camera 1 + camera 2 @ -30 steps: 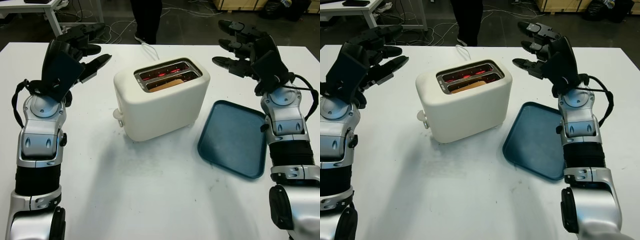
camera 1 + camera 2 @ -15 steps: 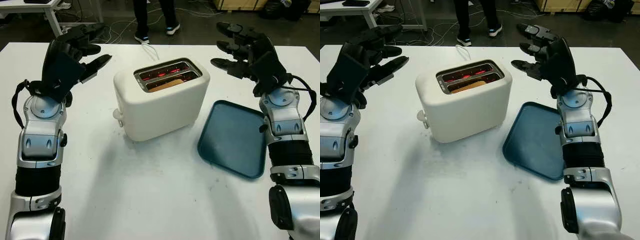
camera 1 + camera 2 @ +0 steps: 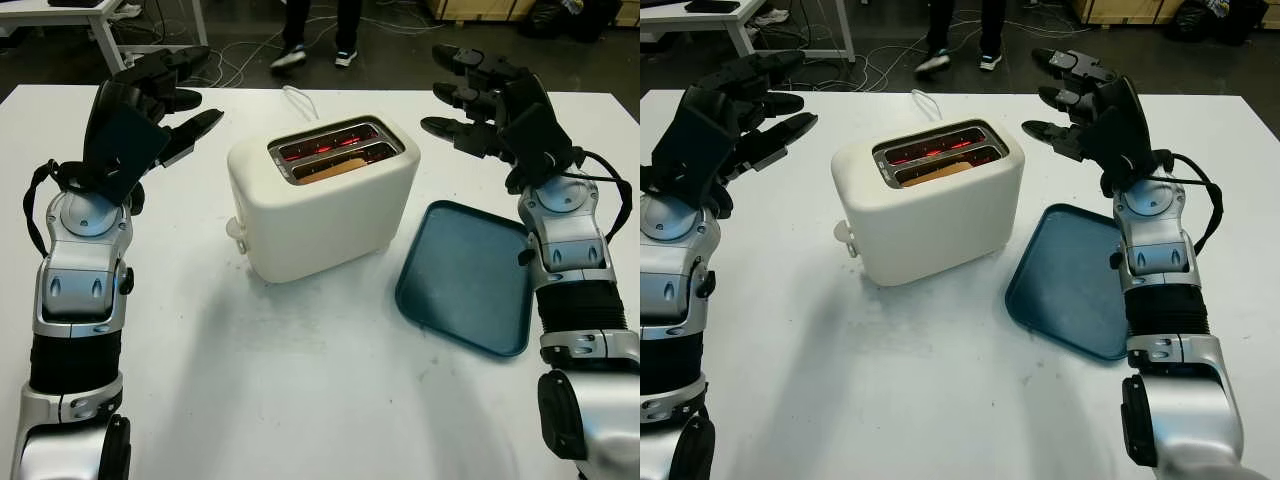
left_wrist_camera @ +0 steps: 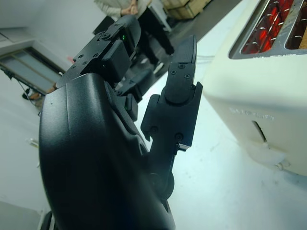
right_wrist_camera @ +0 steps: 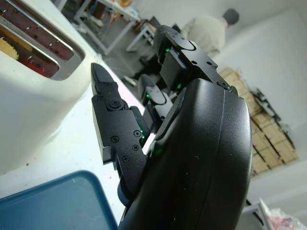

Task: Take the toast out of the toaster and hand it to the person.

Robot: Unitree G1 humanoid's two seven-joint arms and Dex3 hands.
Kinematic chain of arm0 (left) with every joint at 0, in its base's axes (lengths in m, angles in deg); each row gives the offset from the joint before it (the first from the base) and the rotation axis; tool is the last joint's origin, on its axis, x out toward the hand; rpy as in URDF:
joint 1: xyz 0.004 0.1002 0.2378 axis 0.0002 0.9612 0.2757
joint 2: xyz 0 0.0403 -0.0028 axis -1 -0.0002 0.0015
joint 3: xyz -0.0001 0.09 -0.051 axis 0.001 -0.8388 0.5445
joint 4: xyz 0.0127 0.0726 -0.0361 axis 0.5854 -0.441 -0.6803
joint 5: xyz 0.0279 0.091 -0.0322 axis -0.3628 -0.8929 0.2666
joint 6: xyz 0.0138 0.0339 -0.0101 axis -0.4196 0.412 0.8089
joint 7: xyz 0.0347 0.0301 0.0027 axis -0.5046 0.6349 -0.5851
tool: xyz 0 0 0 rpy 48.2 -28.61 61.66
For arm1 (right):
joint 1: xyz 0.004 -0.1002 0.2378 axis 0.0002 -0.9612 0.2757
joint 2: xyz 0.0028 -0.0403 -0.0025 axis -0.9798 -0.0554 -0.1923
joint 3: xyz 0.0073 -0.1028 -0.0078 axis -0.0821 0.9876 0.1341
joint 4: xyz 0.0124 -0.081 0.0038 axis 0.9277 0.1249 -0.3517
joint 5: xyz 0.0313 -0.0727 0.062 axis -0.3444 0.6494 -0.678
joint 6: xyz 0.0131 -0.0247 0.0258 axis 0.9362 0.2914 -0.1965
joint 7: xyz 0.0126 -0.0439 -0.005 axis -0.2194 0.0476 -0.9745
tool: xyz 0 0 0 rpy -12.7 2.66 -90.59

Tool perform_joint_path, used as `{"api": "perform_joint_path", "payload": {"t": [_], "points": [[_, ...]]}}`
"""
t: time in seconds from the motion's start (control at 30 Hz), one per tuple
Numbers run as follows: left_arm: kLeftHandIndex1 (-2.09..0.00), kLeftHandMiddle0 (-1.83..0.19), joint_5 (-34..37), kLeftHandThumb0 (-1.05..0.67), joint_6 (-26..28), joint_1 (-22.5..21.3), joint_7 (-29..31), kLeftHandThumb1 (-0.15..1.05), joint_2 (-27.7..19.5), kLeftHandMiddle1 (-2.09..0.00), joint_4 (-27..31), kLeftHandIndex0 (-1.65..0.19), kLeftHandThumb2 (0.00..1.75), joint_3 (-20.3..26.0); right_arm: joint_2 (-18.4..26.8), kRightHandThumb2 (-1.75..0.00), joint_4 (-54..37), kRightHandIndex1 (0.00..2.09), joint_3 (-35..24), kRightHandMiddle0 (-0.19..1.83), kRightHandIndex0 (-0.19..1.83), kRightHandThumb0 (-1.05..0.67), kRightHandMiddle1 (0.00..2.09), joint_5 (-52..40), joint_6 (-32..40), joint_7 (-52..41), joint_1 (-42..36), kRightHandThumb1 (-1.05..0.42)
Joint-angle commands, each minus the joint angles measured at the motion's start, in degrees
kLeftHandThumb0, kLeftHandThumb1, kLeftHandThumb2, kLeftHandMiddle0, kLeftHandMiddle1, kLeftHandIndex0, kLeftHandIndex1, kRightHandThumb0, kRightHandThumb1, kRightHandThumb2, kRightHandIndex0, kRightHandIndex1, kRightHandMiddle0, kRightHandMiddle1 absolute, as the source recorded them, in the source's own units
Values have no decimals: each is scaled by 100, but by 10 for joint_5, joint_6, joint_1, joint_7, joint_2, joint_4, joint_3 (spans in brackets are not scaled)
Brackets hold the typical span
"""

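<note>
Sitting dead centre on the white table (image 3: 300,400) is the cream toaster (image 3: 325,205), biggest thing on it, with both slots glowing red inside. A white cord (image 3: 300,100) runs off its back toward 12 o'clock. At about 4 o'clock from the toaster, close beside it but not touching, there's a dark blue tray (image 3: 465,280) lying flat with nothing on it.

The left hand (image 3: 150,105) is up at roughly 10 o'clock from the toaster, hovering above the table, holding nothing, fingers stretched out and pointing toward the toaster. The right hand (image 3: 490,100) mirrors it at about 2 o'clock, also holding nothing, its fingers reaching out toward the toaster top. Neither one touches the toaster.

The toast (image 3: 332,168) is down in the near slot, only its tan top edge poking into sight.

Way back at 12 o'clock, past the far table edge, a person's legs and shoes (image 3: 315,45) are on the dark floor. The right wrist view also catches a person (image 5: 208,31) in a light top, back turned, over by stacked boxes.
</note>
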Motion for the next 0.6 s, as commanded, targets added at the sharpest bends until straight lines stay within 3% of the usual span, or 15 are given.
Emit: {"api": "perform_joint_path", "payload": {"t": [0.0, 0.57], "points": [[-8, -23, 0, -30, 2, -3, 4, 92, -4, -86, 6, -55, 11, -2, 5, 0, -5, 1, 1, 58, 65, -6, 0, 1, -9, 1, 4, -84], [-9, -21, 1, -30, -13, -2, 12, 92, -4, -91, 3, -55, 10, 3, 4, 0, -3, 1, 4, 59, 65, -6, 0, 4, -14, 5, 6, -84]]}}
